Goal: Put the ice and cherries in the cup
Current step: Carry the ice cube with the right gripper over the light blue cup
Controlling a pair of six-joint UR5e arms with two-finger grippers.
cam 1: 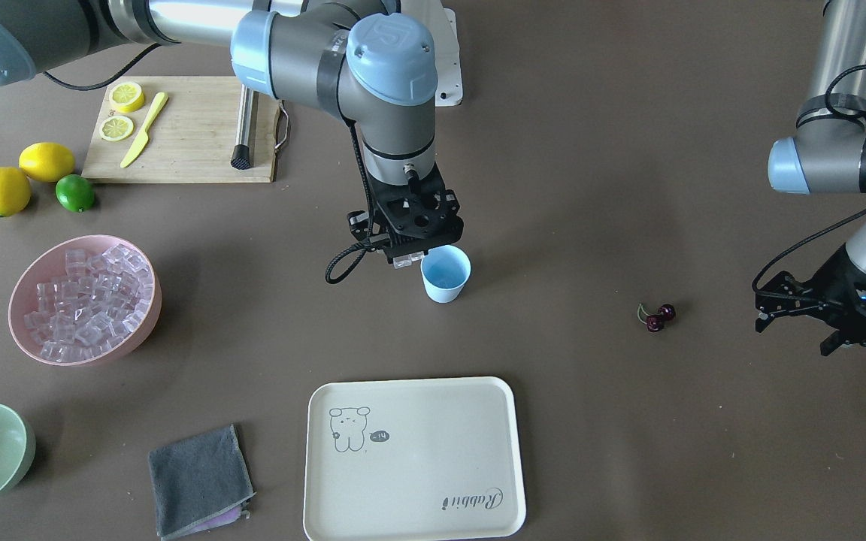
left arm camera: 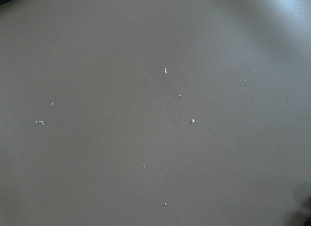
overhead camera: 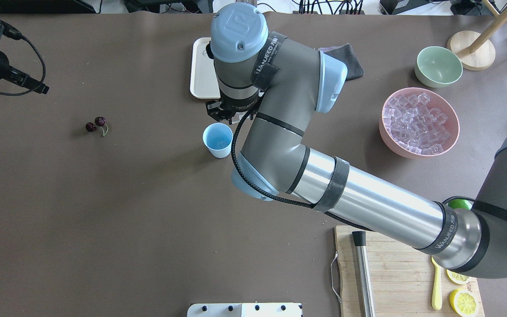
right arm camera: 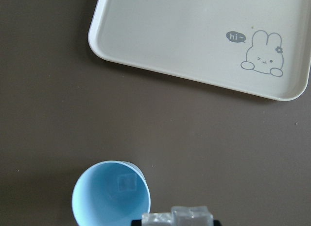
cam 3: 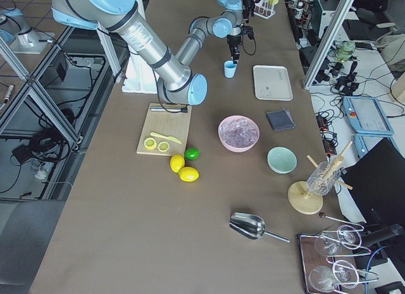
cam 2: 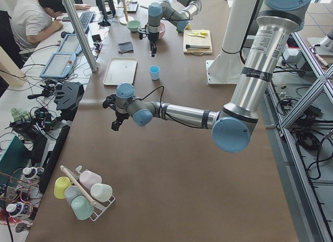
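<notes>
While your right gripper (cam 1: 410, 257) pinches a clump of ice (right arm camera: 177, 217) beside the cup (cam 1: 446, 279) rim, not centred, likely lining up the drop, the left gripper (cam 1: 797, 330) looks spread near the cherries (cam 1: 657, 317), presumably staged for them.

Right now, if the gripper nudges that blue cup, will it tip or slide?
Likely tips easily: the cup tapers to a narrow base and is nearly empty, so probably light. On the smooth table it may slide first. The right gripper hovers close beside its rim.
</notes>
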